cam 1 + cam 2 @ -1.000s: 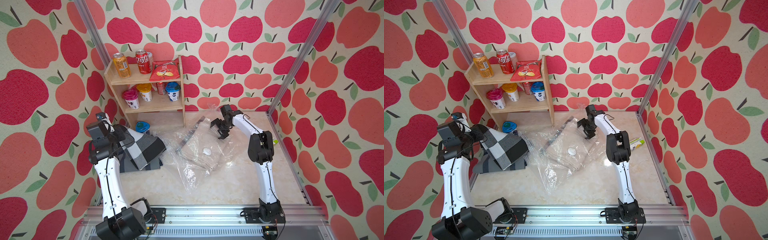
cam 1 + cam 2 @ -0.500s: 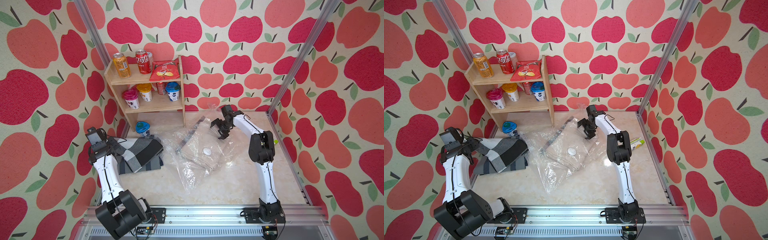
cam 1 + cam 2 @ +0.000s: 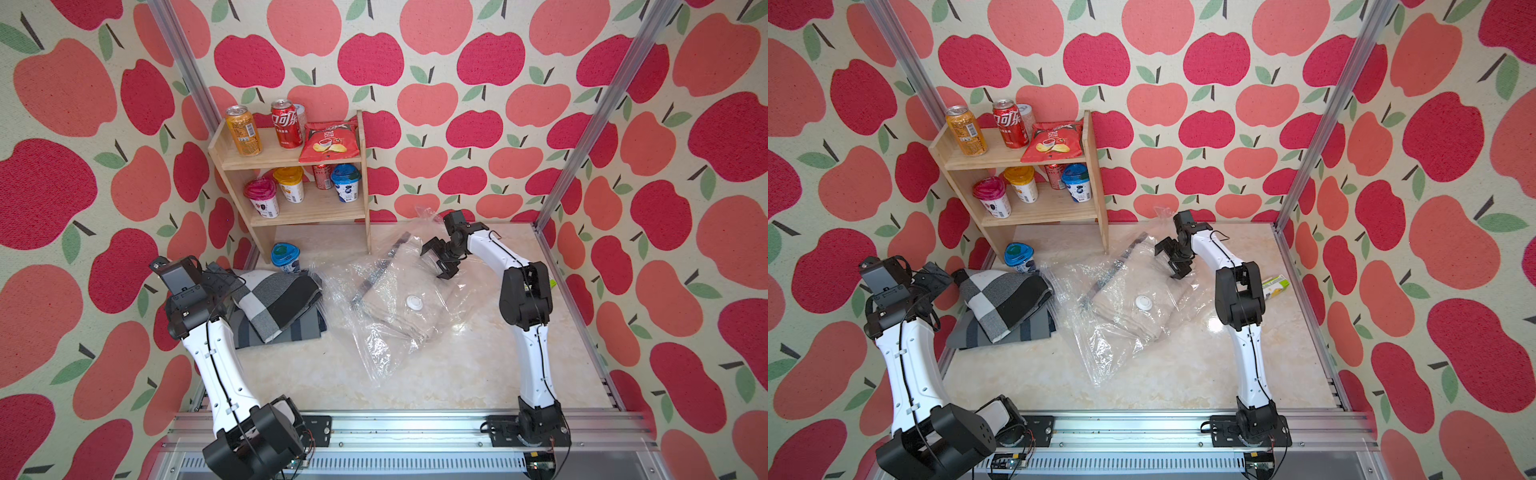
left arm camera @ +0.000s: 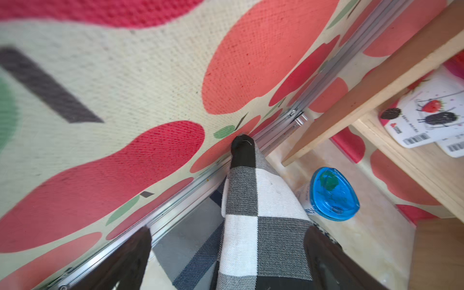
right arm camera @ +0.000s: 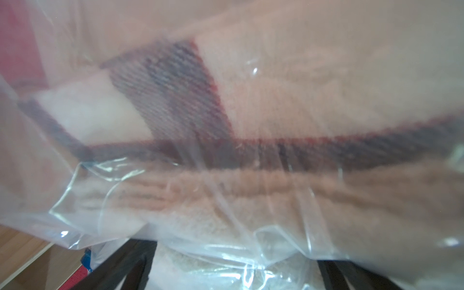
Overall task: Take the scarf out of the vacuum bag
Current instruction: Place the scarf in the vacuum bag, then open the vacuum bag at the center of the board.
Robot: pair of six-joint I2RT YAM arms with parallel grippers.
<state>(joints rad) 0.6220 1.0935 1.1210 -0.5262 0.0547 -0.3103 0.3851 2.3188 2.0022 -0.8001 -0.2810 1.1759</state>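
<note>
Scarf [image 3: 276,301] is lying centre-left, outside the vacuum bag [image 3: 386,332] | left gripper [image 4: 227,231] is clear of it, released | right gripper [image 3: 438,259] is gaping over bag's upper edge | left should be rising straight, snagging no folds.

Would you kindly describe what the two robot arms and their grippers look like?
The left arm and right arm share glossy white shells, black joint housings, thin black cables and black bases on a silver rail. The left gripper and right gripper are black, two-fingered.
</note>
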